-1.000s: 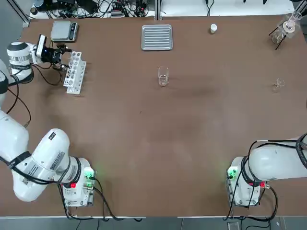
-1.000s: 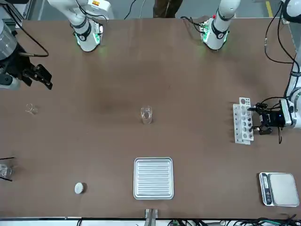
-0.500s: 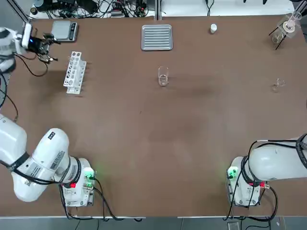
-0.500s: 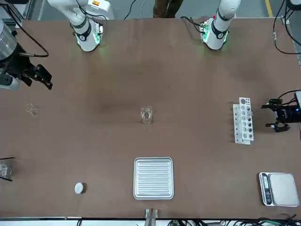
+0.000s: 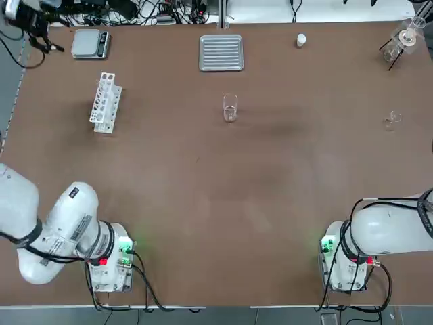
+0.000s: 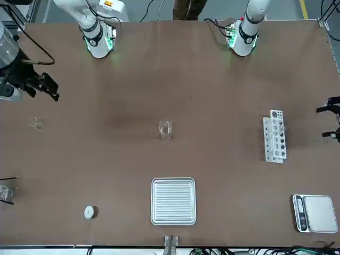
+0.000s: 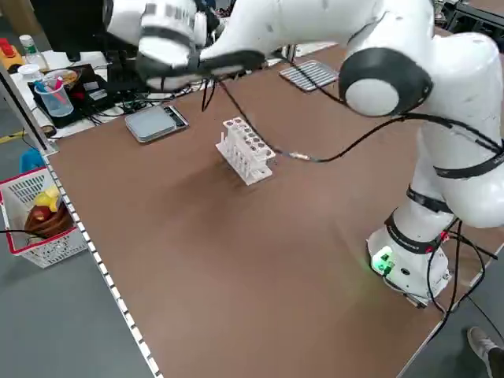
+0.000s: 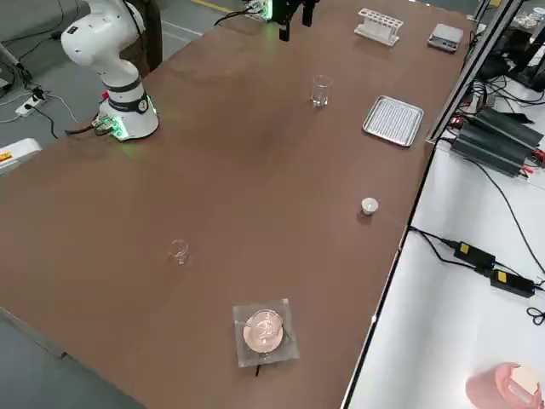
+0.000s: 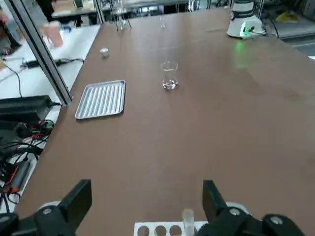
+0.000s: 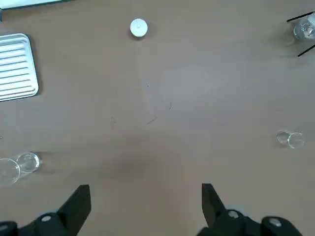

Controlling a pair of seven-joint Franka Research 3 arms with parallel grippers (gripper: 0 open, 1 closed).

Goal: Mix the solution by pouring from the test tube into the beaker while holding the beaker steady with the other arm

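Observation:
The clear glass beaker (image 5: 230, 108) stands upright near the table's middle, alone, also seen as the beaker (image 6: 165, 130). A white test tube rack (image 5: 105, 101) sits at the far left; in the left wrist view one clear test tube (image 9: 187, 219) stands in the rack (image 9: 162, 229). My left gripper (image 6: 330, 121) hovers beyond the table's left edge, away from the rack, open and empty; its fingers (image 9: 81, 196) are spread wide. My right gripper (image 6: 53, 89) hangs high over the table's right side, open and empty, its fingers (image 10: 78, 199) also spread wide.
A ribbed metal tray (image 5: 221, 52) and a white cap (image 5: 301, 40) lie at the far edge. A scale (image 5: 90, 42) sits at the far left corner. A small glass piece (image 5: 392, 120) and a flask on a stand (image 5: 406, 37) are at the right.
My left gripper has pulled back from the rack toward the far left corner, past the table edge, with nothing in it. The right arm has not moved.

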